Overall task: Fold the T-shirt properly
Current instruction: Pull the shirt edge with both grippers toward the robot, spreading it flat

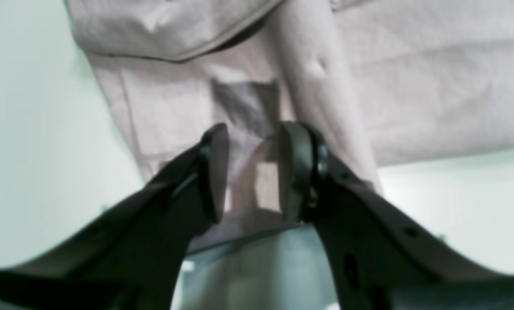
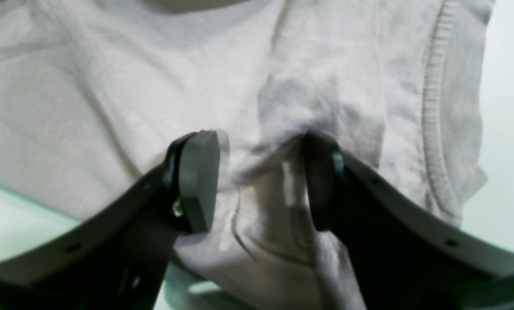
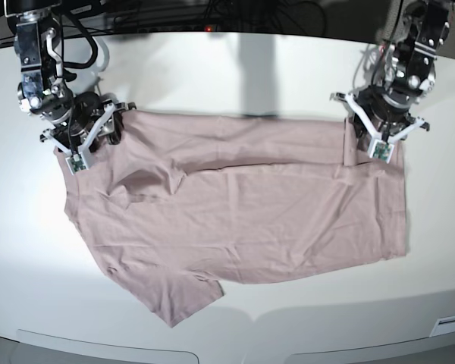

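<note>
Left gripper [image 1: 257,172]: jaws clamped on T-shirt [image 3: 243,212] edge.
Right gripper [image 2: 261,181]: jaws pinching bunched T-shirt fabric.
Table [image 3: 235,68]: white.

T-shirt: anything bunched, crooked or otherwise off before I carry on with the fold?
The T-shirt lies askew on the table. Its folded-over top edge slants, a puckered dent sits beside the right gripper, and one sleeve juts out at the near edge. No damage visible.
</note>
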`<state>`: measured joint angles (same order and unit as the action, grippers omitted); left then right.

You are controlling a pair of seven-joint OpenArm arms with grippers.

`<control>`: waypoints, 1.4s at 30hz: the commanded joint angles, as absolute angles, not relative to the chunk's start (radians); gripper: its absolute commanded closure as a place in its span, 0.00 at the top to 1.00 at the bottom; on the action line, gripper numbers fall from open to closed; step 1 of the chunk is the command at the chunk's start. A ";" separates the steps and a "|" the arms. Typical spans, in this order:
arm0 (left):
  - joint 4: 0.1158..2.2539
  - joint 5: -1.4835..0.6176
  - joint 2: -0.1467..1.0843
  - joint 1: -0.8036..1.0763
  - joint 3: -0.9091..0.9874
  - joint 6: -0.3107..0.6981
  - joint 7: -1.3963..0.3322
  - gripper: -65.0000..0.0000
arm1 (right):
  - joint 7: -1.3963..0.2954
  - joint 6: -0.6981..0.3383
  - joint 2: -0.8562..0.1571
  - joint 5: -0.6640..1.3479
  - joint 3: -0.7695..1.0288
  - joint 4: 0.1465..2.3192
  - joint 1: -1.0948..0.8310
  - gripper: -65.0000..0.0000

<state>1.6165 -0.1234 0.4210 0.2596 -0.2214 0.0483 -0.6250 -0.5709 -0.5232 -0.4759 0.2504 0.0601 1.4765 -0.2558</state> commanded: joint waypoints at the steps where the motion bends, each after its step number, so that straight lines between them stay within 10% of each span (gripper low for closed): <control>1: 1.616 -0.117 0.443 0.304 -0.228 0.047 -0.759 0.31 | -0.688 -0.539 -0.482 0.209 0.054 1.465 -0.301 0.49; 42: 1.668 -0.014 0.499 0.650 -0.221 -0.024 -0.784 0.31 | -0.689 -0.538 -0.535 0.217 0.352 1.682 -0.664 0.49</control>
<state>1.7149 0.0624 0.4953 0.5926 -0.2100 -0.0883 -0.5220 -0.6300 -0.5552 -0.5182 0.2687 0.3405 1.6840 -0.6495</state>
